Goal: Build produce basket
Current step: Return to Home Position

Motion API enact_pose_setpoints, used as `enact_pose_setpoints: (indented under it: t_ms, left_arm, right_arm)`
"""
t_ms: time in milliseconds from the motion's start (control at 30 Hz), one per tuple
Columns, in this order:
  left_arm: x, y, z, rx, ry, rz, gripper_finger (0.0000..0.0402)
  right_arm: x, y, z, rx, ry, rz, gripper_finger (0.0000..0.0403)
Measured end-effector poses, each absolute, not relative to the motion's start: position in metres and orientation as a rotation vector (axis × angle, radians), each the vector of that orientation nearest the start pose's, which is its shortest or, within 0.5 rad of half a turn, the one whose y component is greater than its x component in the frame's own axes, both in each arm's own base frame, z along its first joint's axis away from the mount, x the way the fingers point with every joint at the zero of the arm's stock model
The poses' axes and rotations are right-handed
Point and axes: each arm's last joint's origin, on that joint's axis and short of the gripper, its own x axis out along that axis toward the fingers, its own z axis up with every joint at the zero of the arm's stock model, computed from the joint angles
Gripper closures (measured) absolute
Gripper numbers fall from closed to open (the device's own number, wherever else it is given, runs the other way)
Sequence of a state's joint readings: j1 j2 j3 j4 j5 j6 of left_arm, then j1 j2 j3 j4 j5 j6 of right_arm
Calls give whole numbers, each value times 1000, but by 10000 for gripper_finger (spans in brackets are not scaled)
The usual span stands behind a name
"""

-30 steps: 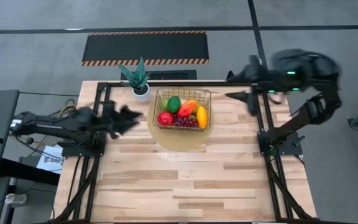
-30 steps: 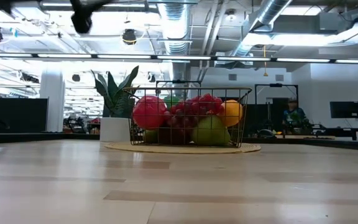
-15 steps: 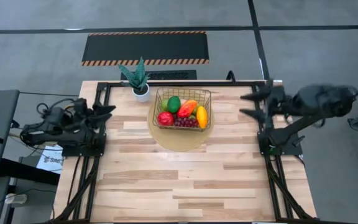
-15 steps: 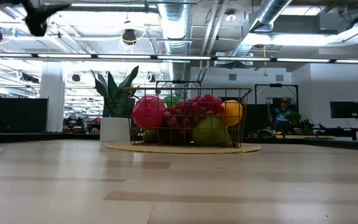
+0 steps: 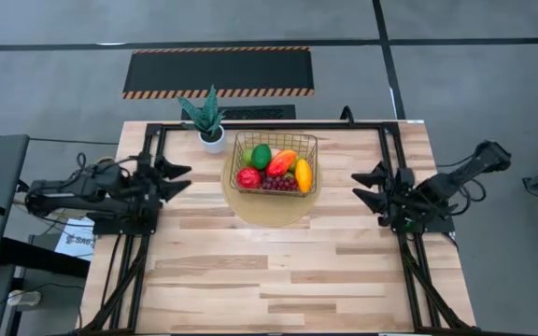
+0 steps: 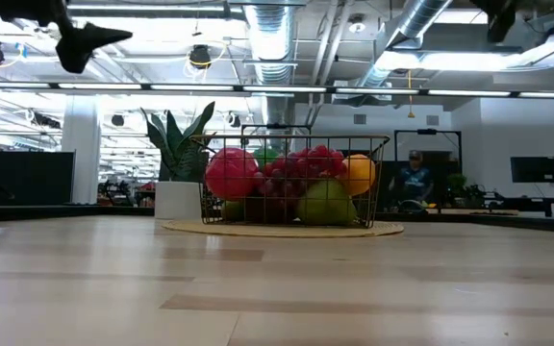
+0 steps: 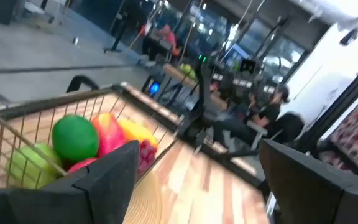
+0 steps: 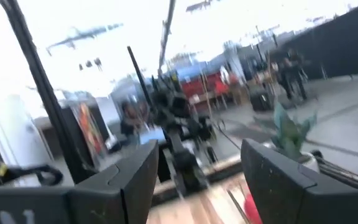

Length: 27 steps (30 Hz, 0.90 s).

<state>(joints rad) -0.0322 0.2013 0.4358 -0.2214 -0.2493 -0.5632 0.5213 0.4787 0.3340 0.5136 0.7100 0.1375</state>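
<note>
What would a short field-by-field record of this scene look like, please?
basket: gold wire, on a round mat, far middle of the table
produce: all inside the basket; red apple, green lime, orange-red mango, yellow fruit and purple grapes show from above
loose fruit: none visible on the table
potted plant: outside the basket, off its far left corner
left pincer: open, empty, near the table's left edge, pointing toward the basket
right pincer: open, empty, near the table's right edge, pointing toward the basket
</note>
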Motion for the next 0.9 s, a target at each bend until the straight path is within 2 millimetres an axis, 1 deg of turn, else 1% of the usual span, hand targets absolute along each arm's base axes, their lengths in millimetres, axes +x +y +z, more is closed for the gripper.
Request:
enact_pose_setpoints:
  t_ms: [67, 200, 233, 300, 367, 433, 500, 533, 600, 700, 800, 867, 900]
  left_arm:
    - [90, 4, 270, -556, -29, 208, 85]
    - [109, 0, 262, -525, 76, 205, 85]
    - [115, -1, 260, -515, 80, 192, 85]
    - [125, -5, 252, -504, 28, 133, 85]
    - [132, -9, 241, -499, -25, 51, 85]
    - [135, -12, 225, -488, -20, -11, 85]
    - [134, -12, 207, -519, 28, -4, 85]
    - [132, -11, 201, -539, 37, 10, 85]
    - [126, -8, 200, -558, 10, 30, 85]
    - [114, -2, 203, -554, -12, 65, 85]
    - [99, 1, 207, -546, -56, 85, 85]
    - [90, 2, 203, -555, -38, 126, 85]
    - [86, 3, 198, -563, -4, 162, 85]
  right_arm:
    - [112, 43, 271, 360, -369, -160, 153]
    - [109, 42, 252, 349, -419, -164, 153]
    - [109, 42, 247, 346, -425, -168, 153]
    - [108, 40, 241, 351, -443, -177, 153]
    - [105, 38, 234, 363, -463, -181, 153]
    - [103, 37, 229, 370, -472, -180, 153]
    - [101, 35, 224, 380, -485, -179, 153]
    - [99, 34, 223, 388, -497, -178, 153]
    - [94, 32, 223, 403, -532, -180, 153]
    - [86, 27, 228, 400, -589, -188, 153]
    - [78, 24, 232, 346, -624, -202, 153]
    - [75, 23, 232, 303, -620, -207, 153]
    - [74, 23, 231, 283, -608, -207, 153]
